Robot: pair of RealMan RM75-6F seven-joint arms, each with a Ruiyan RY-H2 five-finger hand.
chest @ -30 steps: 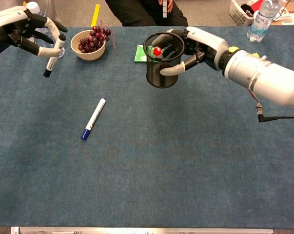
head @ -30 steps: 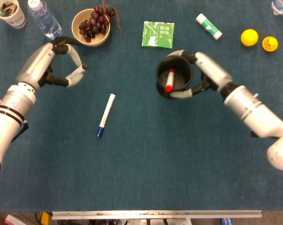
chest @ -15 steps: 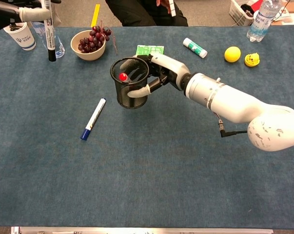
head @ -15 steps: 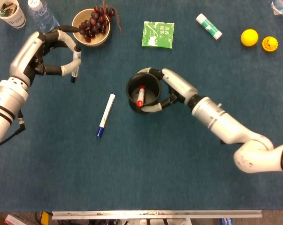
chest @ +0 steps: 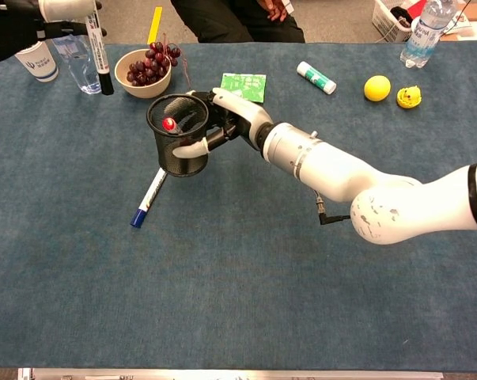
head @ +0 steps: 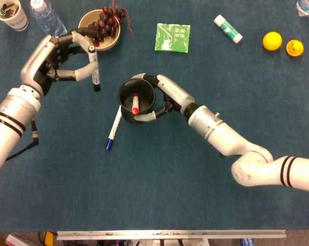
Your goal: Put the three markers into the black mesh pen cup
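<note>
My right hand (head: pixel 162 100) (chest: pixel 218 123) grips the black mesh pen cup (head: pixel 137 98) (chest: pixel 176 145) by its right side and holds it lifted at the table's left centre. A red-capped marker (head: pixel 135 103) (chest: pixel 168 123) stands inside the cup. My left hand (head: pixel 59 64) (chest: pixel 60 9) pinches a black-capped marker (head: pixel 95 75) (chest: pixel 98 53) upright, cap down, up and to the left of the cup. A blue-capped white marker (head: pixel 113 129) (chest: pixel 148 195) lies on the blue cloth, its upper end hidden behind the cup.
A bowl of grapes (head: pixel 100 26) (chest: pixel 149 69) sits just behind the left hand, with a water bottle (head: pixel 47 19) (chest: pixel 77 57) and paper cup (head: pixel 9 13) (chest: pixel 37 58) at far left. A green packet (head: pixel 172 37), glue stick (head: pixel 228 28) and yellow toys (head: pixel 272 40) lie at the back.
My right hand has carried the cup further left, over the upper end of the blue-capped marker. My left hand has moved right towards the cup with the black-capped marker.
</note>
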